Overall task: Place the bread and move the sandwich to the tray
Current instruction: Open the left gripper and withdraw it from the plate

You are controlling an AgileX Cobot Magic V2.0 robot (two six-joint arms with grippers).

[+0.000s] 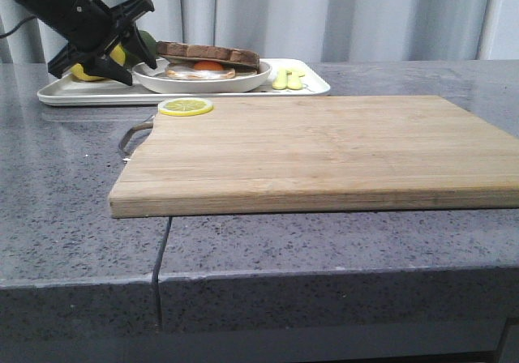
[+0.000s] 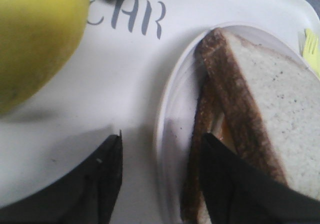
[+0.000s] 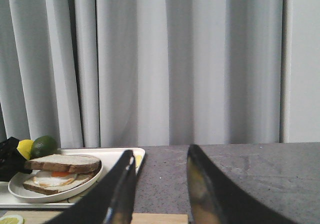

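My left fingers (image 2: 160,179) sit spread wide astride the plate (image 1: 243,83) rim, upper left of the front view; sandwich (image 1: 208,61) plated on the tray (image 1: 81,94), so I'd back straight off without nudging.

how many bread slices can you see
2, both in the sandwich on the plate on the tray: one on top of the egg, one under it. No others visible.
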